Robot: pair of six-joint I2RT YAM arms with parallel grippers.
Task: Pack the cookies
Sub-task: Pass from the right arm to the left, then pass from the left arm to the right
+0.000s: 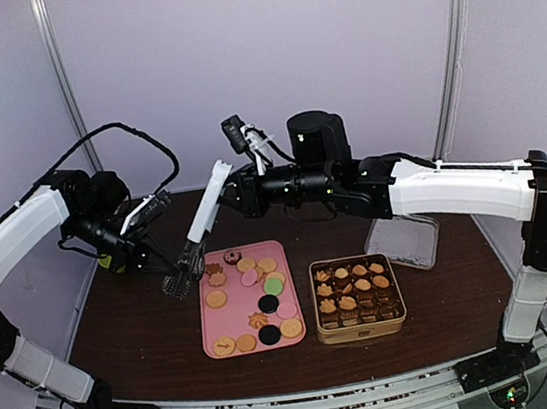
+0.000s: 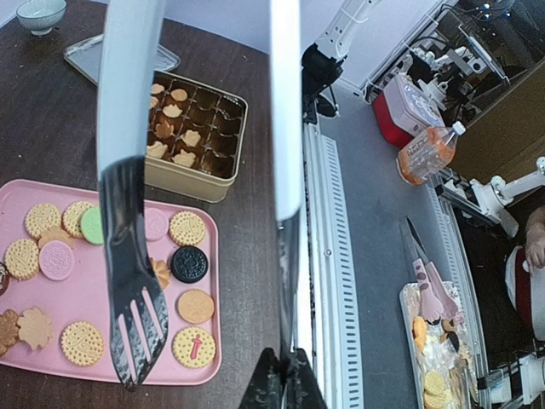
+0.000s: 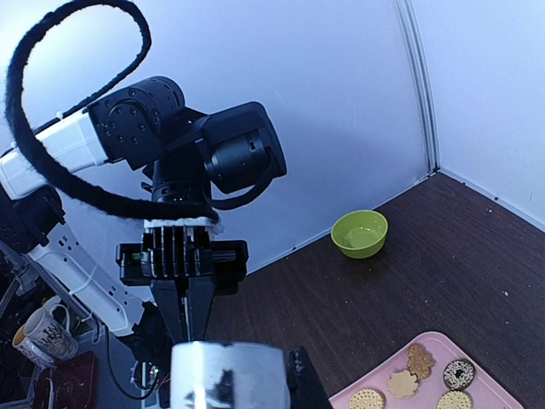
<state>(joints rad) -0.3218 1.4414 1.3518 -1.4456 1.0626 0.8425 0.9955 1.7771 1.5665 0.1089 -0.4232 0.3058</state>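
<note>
Top view, right hand [image 1: 234, 184]: closed on the upper end of the tongs [image 1: 204, 209], which slant down to the far-left corner of the pink tray [image 1: 204, 314].
Top view, left hand [image 1: 174, 268]: just left of that corner, above the worktop [image 1: 138, 323], beside the tongs' shaft.
Top view, cookies [image 1: 216, 299]: most lie loose on the tray; others partly fill the tin [image 1: 363, 332] just right of it.
Left wrist view, left hand: fingers pressed together, apparently pinching one thin blade. The forked blade hangs over the tray's cookies, with the two blades apart.
Left wrist view, risk: with only one blade pinched, a handover would likely let the tongs twist or drop onto the tray, scattering cookies.
Right wrist view, risk: both hands meet at the tongs beyond the tray's far edge. An early release, or the hands pulling against each other, could bend or fling the tongs.
</note>
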